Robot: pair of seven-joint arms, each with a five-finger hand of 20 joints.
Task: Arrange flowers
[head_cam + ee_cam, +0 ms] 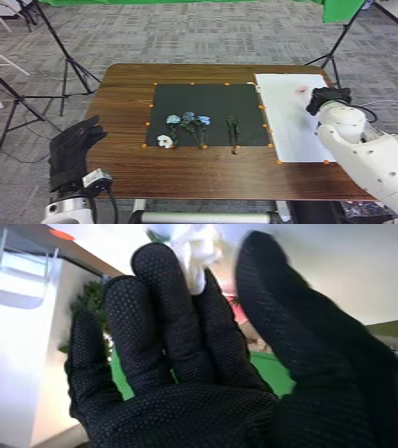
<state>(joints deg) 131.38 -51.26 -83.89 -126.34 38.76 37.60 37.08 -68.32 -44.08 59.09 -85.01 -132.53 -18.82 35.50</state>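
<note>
Right now, the pale pink flower [302, 90] lies on the white sheet [293, 131], toward the upper right of the head view, just to the left of the right hand [326, 99]. That hand is open, its fingers nearly straight and the thumb standing apart. In the right wrist view, something white [197, 249] shows by the fingertips, part of it visible between two fingers; whether they touch it, I cannot tell.

The other flowers are on the black mat [209, 97], around the middle of the frame: three blue flowers [188, 116] side by side with their stems pointing down the frame, a white flower [165, 141] near the mat's lower left corner, and some thin green stems [233, 129] to the right of the blue ones. All are well apart from the right hand.

The right arm [360, 152] slants in from the lower right, up and to the left. Over by the table's [120, 107] left edge, the left hand [73, 147] is closed, pointing up the frame.
</note>
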